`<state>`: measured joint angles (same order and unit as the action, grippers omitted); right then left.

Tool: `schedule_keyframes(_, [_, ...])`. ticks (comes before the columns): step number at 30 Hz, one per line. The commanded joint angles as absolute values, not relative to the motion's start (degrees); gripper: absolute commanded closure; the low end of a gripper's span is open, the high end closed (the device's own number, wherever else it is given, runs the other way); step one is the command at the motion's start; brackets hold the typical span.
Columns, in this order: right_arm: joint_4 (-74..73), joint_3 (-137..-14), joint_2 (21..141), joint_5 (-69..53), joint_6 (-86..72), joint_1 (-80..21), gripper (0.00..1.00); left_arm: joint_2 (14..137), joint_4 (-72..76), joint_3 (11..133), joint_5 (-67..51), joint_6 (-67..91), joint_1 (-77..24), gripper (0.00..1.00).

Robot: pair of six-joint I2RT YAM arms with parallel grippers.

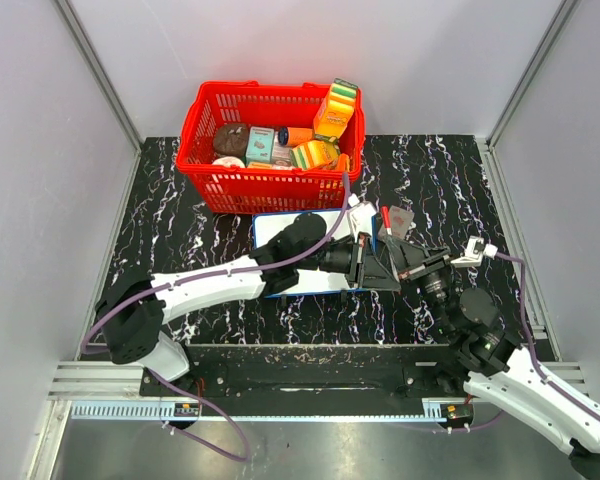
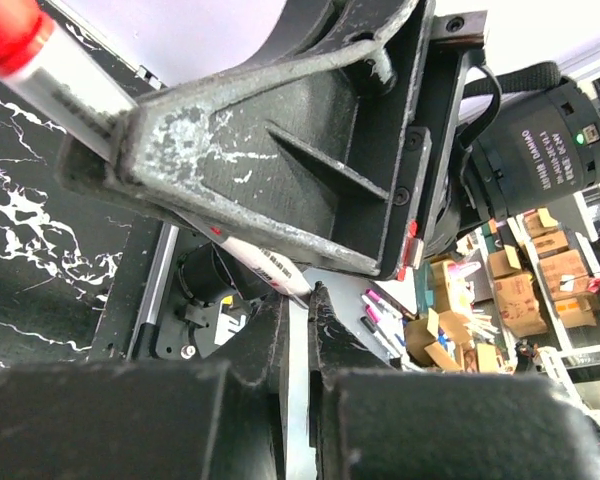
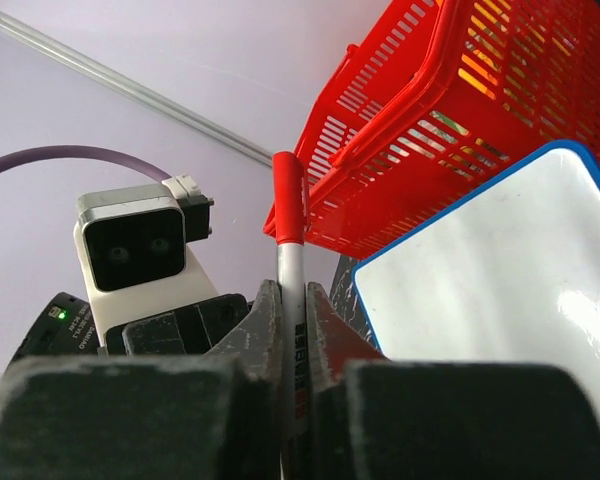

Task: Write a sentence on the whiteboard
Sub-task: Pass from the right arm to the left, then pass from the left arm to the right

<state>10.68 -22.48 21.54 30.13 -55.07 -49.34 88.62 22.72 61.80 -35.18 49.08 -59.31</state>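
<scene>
The whiteboard (image 1: pixel 280 232) lies flat in front of the red basket, half hidden under my left arm. In the right wrist view the whiteboard (image 3: pixel 490 290) is blank and no red lettering shows. My right gripper (image 1: pixel 394 252) (image 3: pixel 292 292) is shut on a white marker (image 3: pixel 291 262) with its red cap (image 3: pixel 289 200) on and pointing up. The marker also shows in the top view (image 1: pixel 385 216) and the left wrist view (image 2: pixel 65 88). My left gripper (image 1: pixel 364 262) (image 2: pixel 302 293) is over the board's right edge, shut to a thin slit. The marker's lower end lies just beyond its tips.
A red plastic basket (image 1: pixel 202 178) (image 3: pixel 430 150) full of packaged goods stands behind the board. Grey walls close in the black marbled table (image 1: pixel 180 240) on three sides. The two grippers are almost touching at mid-table.
</scene>
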Motion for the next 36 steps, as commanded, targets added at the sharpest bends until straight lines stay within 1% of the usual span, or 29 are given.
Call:
schedule_keyframes(1, [9.32,-23.99,19.96,28.04,-52.04,-49.57,0.80,84.56,20.66,63.02,-34.02,41.40,-59.41,1.00])
schedule_keyframes(2, [8.45,-24.17,19.78,27.78,-51.34,-49.57,0.69,83.85,18.39,62.93,-33.93,40.70,-59.41,1.00])
schedule_keyframes(4, [7.30,-24.43,18.81,26.55,-49.41,-49.57,0.51,81.84,15.57,62.58,-33.22,38.24,-59.15,1.00])
schedule_keyframes(5, [5.73,-25.13,18.37,26.02,-48.52,-49.57,0.36,81.13,12.16,62.58,-32.87,37.19,-59.15,1.00])
schedule_keyframes(6, [4.58,-25.57,17.85,24.62,-47.73,-49.57,0.29,80.25,10.04,62.75,-32.35,34.83,-59.15,1.00])
schedule_keyframes(7, [3.35,-26.71,17.75,23.91,-46.25,-49.66,0.24,78.77,6.02,62.75,-31.56,33.67,-59.06,1.00])
schedule_keyframes(8, [1.43,-27.24,17.49,23.12,-45.53,-49.66,0.16,77.79,4.32,62.58,-30.94,32.79,-59.06,1.00])
schedule_keyframes(10, [0.35,-28.73,17.58,21.36,-44.57,-49.57,0.13,74.99,1.42,61.70,-29.71,30.77,-58.80,1.00])
schedule_keyframes(12, [-2.46,-29.53,18.72,19.96,-44.21,-49.57,0.07,73.31,0.36,60.56,-29.62,29.28,-58.62,1.00])
schedule_keyframes(14, [-2.64,-30.49,20.21,17.94,-42.72,-49.57,0.06,71.55,-3.41,60.47,-29.10,27.52,-58.54,1.00])
schedule_keyframes(17, [-1.24,-31.90,22.40,11.36,-39.12,-49.57,0.06,69.79,-9.57,61.26,-28.30,24.71,-58.45,1.00])
schedule_keyframes(20, [-1.14,-33.83,24.68,1.88,-34.81,-49.57,0.06,67.77,-14.67,61.96,-28.12,22.25,-58.36,1.00])
schedule_keyframes(24, [-0.53,-35.42,27.77,-6.14,-31.73,-49.57,0.11,65.92,-17.22,62.31,-28.91,20.74,-58.36,1.00])
schedule_keyframes(25, [-0.53,-35.85,28.38,-7.63,-31.55,-49.57,0.19,65.66,-17.66,62.40,-28.92,20.66,-58.36,1.00])
schedule_keyframes(26, [2.26,-35.95,29.52,-10.08,-31.55,-49.57,0.23,65.65,-17.84,62.40,-28.74,20.65,-58.36,1.00])
schedule_keyframes(27, [2.81,-36.03,29.97,-10.89,-31.90,-49.57,0.32,65.57,-18.02,62.32,-28.83,20.65,-58.36,1.00])
schedule_keyframes(28, [3.33,-36.04,30.23,-11.68,-31.99,-49.57,0.50,65.31,-18.02,62.23,-28.92,20.65,-58.36,1.00])
schedule_keyframes(32, [4.66,-35.86,31.46,-13.71,-32.61,-49.66,1.00,65.04,-18.02,61.79,-28.22,20.74,-58.36,1.00])
schedule_keyframes(33, [4.66,-35.86,31.38,-13.71,-32.96,-49.57,1.00,64.87,-18.02,61.70,-27.78,20.83,-58.36,1.00])
schedule_keyframes(34, [4.75,-35.42,31.29,-13.28,-33.22,-49.57,1.00,64.78,-17.84,61.61,-27.25,21.00,-58.36,0.93])
schedule_keyframes(35, [4.75,-35.25,30.77,-11.71,-33.66,-49.57,1.00,64.69,-17.49,61.26,-26.64,21.27,-58.36,0.82])
schedule_keyframes(36, [4.75,-34.90,30.50,-10.47,-34.88,-49.57,1.00,64.34,-16.79,61.09,-26.46,21.53,-58.36,0.54])
